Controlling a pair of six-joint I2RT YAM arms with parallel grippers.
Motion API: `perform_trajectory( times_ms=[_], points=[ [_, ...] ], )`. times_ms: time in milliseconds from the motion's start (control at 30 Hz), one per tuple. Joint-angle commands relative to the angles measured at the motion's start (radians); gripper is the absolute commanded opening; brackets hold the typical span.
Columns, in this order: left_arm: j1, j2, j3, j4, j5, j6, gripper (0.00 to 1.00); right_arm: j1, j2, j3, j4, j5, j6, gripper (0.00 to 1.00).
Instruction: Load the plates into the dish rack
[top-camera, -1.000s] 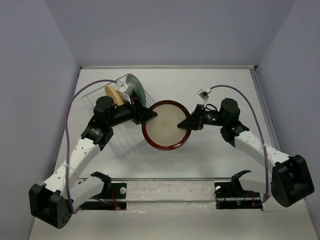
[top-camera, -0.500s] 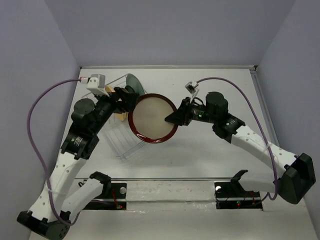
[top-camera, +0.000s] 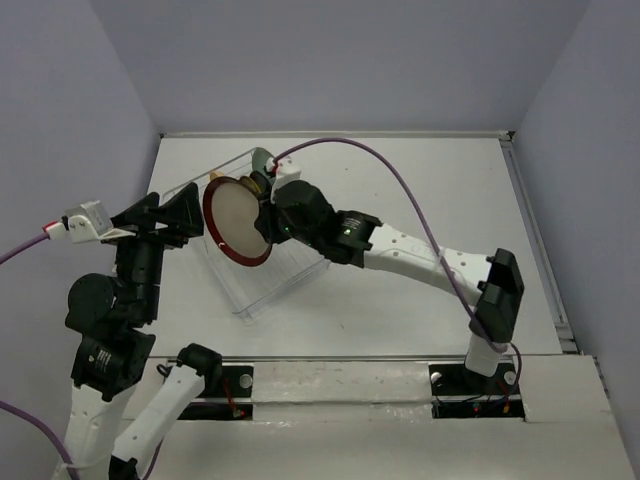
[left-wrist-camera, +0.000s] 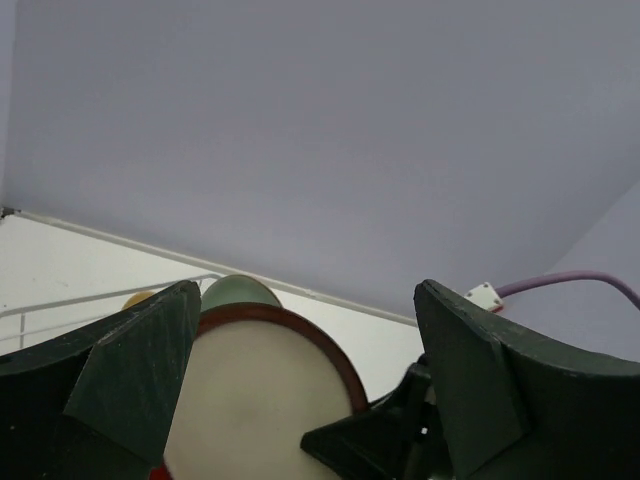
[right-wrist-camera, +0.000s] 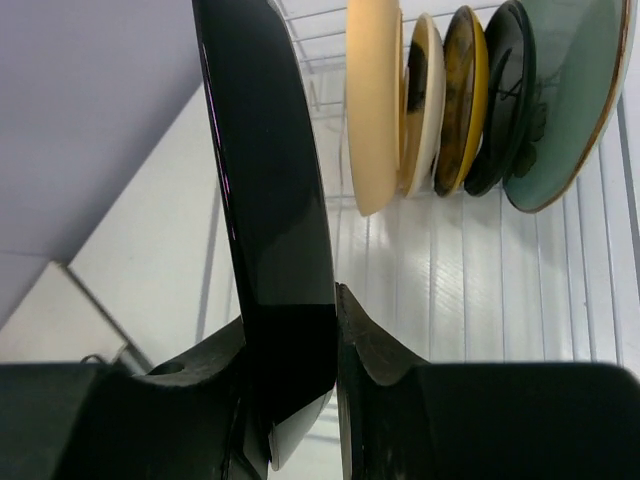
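right gripper (top-camera: 266, 222) on upright red-rimmed plate (top-camera: 233, 222)

My pincer (right-wrist-camera: 300, 345) clamps the rim of the held plate (right-wrist-camera: 265, 180), which is upright, edge-on and dark. Beyond it, 5 more stand on edge in the dish rack (right-wrist-camera: 480, 300): orange-yellow plate (right-wrist-camera: 372, 100), cream plate (right-wrist-camera: 425, 100), yellow patterned plate (right-wrist-camera: 465, 100), black plate (right-wrist-camera: 505, 90), mint-green plate (right-wrist-camera: 570, 90).

red-rimmed beige plate (top-camera: 238, 222) | white wire rack (top-camera: 266, 294) | mint-green plate (right-wrist-camera: 570, 90)

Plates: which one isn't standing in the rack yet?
The red-rimmed beige plate, clamped in the right gripper; the other five stand in the dish rack.
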Motion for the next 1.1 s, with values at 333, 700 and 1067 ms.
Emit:
perform_trajectory(
  times_ms=[333,700,1067],
  points=[
    [0.003,-0.135,-0.071,0.114,-0.067,0.112,0.99,0.101,0.497,0.723,-0.049,0.648,-0.130,0.07],
    [0.003,-0.188,-0.155,0.182,-0.034,0.114,0.99,0.101,0.662,0.881,-0.026,0.620,-0.141,0.07],
    [0.028,-0.183,-0.174,0.200,0.004,0.099,0.99,0.110,0.699,0.872,0.020,0.602,-0.143,0.07]
  ],
)
